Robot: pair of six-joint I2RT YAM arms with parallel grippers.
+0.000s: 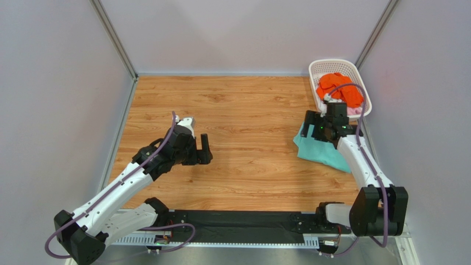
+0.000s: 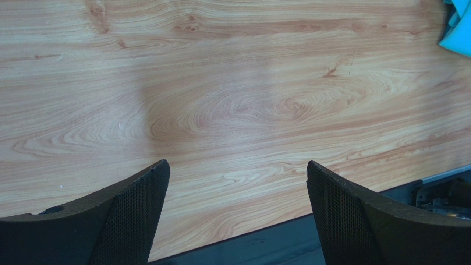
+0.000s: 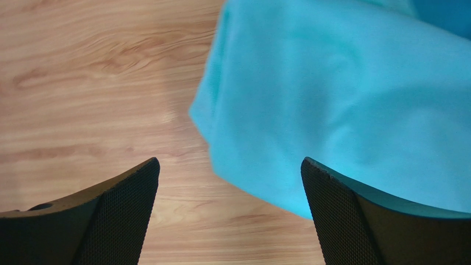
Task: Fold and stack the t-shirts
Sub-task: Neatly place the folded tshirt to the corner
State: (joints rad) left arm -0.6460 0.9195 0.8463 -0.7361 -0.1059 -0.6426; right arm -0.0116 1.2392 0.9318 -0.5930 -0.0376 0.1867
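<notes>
A mint green t-shirt (image 1: 319,150) lies folded flat on the wooden table at the right, just in front of the basket. My right gripper (image 1: 310,126) hovers over the shirt's left edge, open and empty. In the right wrist view the shirt (image 3: 343,94) fills the upper right, and the right gripper (image 3: 229,163) has its jaws wide apart, with the shirt's corner and bare wood between them. An orange t-shirt (image 1: 338,87) lies in the basket, with a bit of pink cloth (image 1: 354,111) beside it. My left gripper (image 1: 202,150) is open and empty over bare wood at mid-left (image 2: 236,163).
The white lattice basket (image 1: 320,65) stands at the back right corner. Grey walls close in the table on three sides. The black base rail (image 1: 237,223) runs along the near edge. The mint shirt's corner (image 2: 459,27) shows at the top right of the left wrist view.
</notes>
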